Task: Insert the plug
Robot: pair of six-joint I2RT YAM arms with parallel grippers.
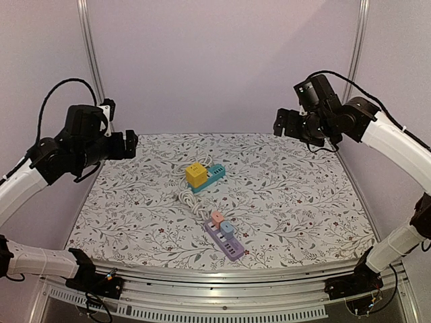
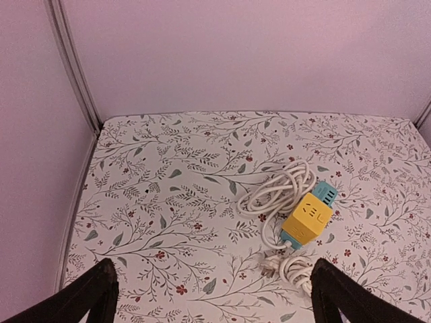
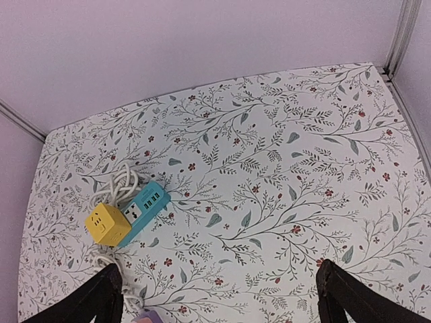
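The main risk is a poor grasp of the small white plug. It appears to lie flat on the floral-printed table cover, just beside the yellow cube-shaped plastic socket block, at the end of the looped white cable. Pinched askew, the plug would not line up with the slots, and it is too small to tell which way it faces. The loose coils could snag a finger or drag the light cube and the teal plastic power strip touching it, shifting the target mid-approach. A push into an unbraced socket would probably slide it across the cloth, so one arm likely has to steady it. The left gripper and the right gripper hover high, well apart from everything, each with black fingers spread wide and holding nothing. Nearer the arm bases lies a lilac plastic power strip with a pink plug-in block and a blue plug-in block seated in it. I cannot tell which outlet is meant. The cable tangle between the strips is the only obstruction I see.
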